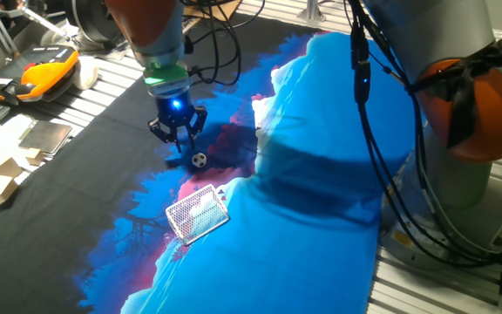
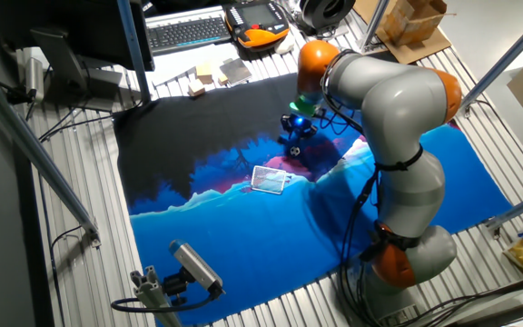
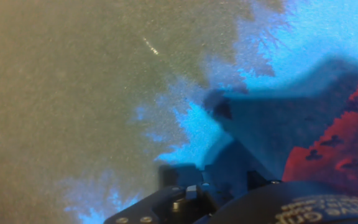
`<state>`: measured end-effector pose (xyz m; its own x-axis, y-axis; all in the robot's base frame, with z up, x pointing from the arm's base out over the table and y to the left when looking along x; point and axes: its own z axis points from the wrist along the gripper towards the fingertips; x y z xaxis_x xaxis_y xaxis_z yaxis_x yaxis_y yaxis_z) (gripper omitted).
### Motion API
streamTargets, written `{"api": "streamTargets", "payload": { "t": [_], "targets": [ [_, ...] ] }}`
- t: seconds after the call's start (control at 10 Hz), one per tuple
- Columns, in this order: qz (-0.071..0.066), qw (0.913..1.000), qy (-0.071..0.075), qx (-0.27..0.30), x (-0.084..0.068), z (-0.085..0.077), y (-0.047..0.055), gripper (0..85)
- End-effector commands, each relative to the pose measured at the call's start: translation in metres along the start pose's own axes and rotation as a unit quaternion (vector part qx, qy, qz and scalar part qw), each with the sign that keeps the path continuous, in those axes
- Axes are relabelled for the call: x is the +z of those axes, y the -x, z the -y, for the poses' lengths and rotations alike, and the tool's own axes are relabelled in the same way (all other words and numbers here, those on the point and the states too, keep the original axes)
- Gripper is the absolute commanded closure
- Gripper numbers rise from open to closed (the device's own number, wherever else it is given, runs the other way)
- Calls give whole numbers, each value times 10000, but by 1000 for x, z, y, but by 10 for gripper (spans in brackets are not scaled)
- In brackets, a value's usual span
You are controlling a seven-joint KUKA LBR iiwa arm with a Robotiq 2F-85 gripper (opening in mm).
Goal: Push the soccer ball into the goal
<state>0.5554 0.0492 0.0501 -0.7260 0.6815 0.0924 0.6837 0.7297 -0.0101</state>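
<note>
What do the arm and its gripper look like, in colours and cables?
The arm has rounded silver-grey links with orange joint bands. Black cables run loosely along it. Near the wrist sits a green ring with a blue light below. The gripper is small, black and claw-like.

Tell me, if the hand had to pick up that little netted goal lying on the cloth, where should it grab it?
Probably from straight above, closing on the two long edges of the frame. The goal appears to lie flat on the blue cloth, so its thin rim is the only firm part; the mesh would give. The soccer ball sits apart beside the hand, so nothing blocks that approach.
</note>
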Motion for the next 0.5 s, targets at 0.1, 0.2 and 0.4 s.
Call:
{"api": "streamTargets", "payload": {
  "t": [0.1,0.2,0.4],
  "targets": [
    [34,9999,-28,162,0,0,0,510],
    [9,9999,-23,131,0,0,0,510],
    [29,10000,-52,63,0,0,0,510]
  ]
}}
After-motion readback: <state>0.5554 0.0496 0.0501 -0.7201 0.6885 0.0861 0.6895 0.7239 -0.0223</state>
